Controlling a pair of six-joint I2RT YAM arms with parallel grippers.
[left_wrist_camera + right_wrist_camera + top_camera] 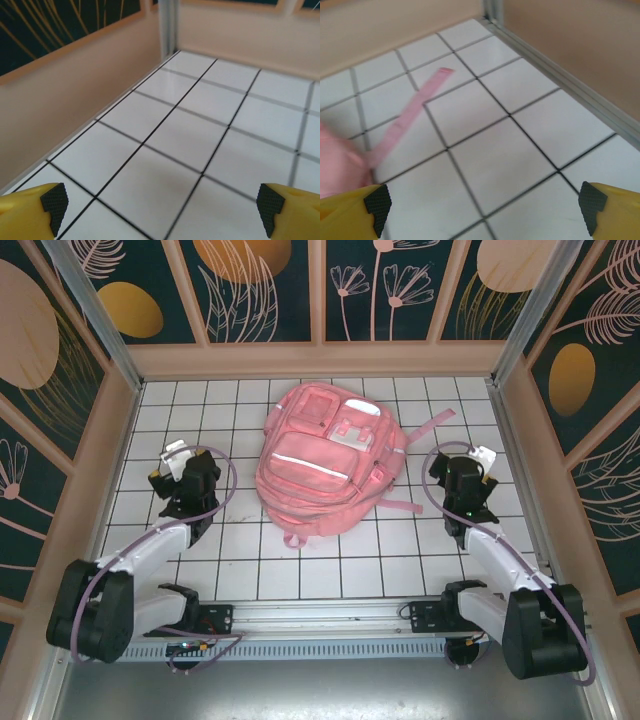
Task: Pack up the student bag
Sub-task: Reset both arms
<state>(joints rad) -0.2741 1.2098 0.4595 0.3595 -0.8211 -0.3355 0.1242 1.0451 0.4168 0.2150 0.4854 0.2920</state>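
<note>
A: White tiled table (240,570), black grid lines, beige low walls (320,358), dark floral panels above. Where's the bag?

B: The student bag (325,460) lies flat mid-table, toward the far side, front pockets up and handle loop toward the arm bases. It's between the two arms, touching neither.

A: Straps?

B: One pink strap (410,117) lies flat on the tiles at the bag's right side, pointing toward the far right corner. The right wrist view has the bag's edge low on the left.

A: Left pincer?

B: The left gripper (160,207) has its jaws wide. Yellow fingers with black pads (52,202) sit at either edge of its wrist view, with bare tile between and nothing held. It's left of the bag, well apart, facing the far left corner.

A: Right one?

B: The right gripper (485,205) is also spread wide and empty, with tile between the pads. It's just right of the bag, near the strap but not touching it.

A: Height off the table?

B: Can't tell for either.
</note>
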